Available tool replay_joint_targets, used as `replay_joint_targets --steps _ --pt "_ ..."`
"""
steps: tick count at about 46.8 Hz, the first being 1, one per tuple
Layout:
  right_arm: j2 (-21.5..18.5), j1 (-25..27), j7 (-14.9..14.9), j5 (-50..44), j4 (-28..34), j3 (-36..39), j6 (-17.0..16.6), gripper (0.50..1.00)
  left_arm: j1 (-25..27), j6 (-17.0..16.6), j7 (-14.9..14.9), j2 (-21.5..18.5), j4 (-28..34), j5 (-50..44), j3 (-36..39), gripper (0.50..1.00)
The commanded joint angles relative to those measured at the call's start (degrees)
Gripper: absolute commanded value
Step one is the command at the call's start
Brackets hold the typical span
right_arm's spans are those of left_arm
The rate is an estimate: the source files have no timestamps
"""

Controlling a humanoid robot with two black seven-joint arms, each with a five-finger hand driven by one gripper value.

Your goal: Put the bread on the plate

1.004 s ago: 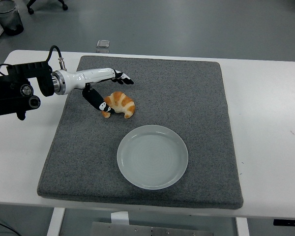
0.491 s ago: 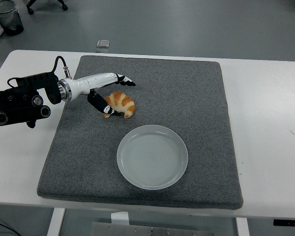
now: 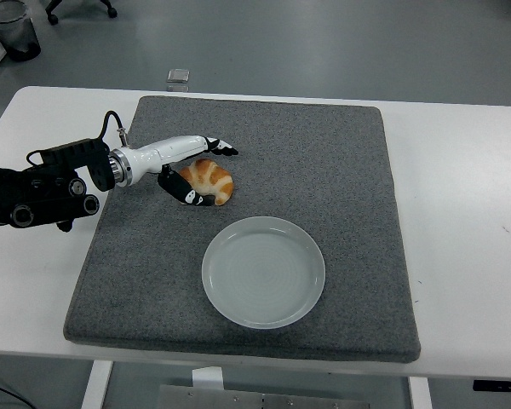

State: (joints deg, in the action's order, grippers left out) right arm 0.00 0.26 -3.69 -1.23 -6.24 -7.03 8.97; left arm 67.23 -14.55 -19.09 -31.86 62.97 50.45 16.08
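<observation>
I count 1 bread [image 3: 210, 180], 1 plate [image 3: 264, 271], 1 grey mat [image 3: 324, 162] and 1 of my hands in view, my left hand [image 3: 192, 166], reaching in from the left edge. My right arm does not show.

The mat covers most of the white table [image 3: 460, 213], and both the bread and the plate lie on it. At the far edge of the table, just beyond the mat, sits 1 small clear box [image 3: 178, 78]. On the floor in the top left corner stands 1 dark bin [image 3: 13, 27]. Nothing lies on the mat between the bread and the plate.

The bread is a croissant, golden orange with paler bands across its curved back, its ends pointing toward the near edge. It rests on the mat to the upper left of the plate, near it but apart from it. The plate is round, pale and glossy, with nothing in it.

My fingers [image 3: 220, 146] stretch over the far side of the bread while my thumb [image 3: 187, 194] sits at its near left side, so my hand brackets the bread; I cannot tell whether it is truly gripped.
</observation>
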Motion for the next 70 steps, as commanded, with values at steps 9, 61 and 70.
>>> replay_joint_targets --steps 9,61,70 --pt "0.00 0.00 0.00 0.00 0.00 0.00 0.08 0.938 -0.69 -0.13 -0.51 0.31 -0.92 -0.17 -0.09 0.947" --pt "0.00 0.00 0.00 0.09 0.35 0.00 0.26 0.938 -2.71 -0.13 -1.82 3.47 -5.75 -1.05 -1.67 0.806" --pt "0.00 0.00 0.00 0.00 0.44 0.09 0.26 0.938 -2.63 -0.13 -2.97 3.47 -5.75 -1.05 -1.67 0.500"
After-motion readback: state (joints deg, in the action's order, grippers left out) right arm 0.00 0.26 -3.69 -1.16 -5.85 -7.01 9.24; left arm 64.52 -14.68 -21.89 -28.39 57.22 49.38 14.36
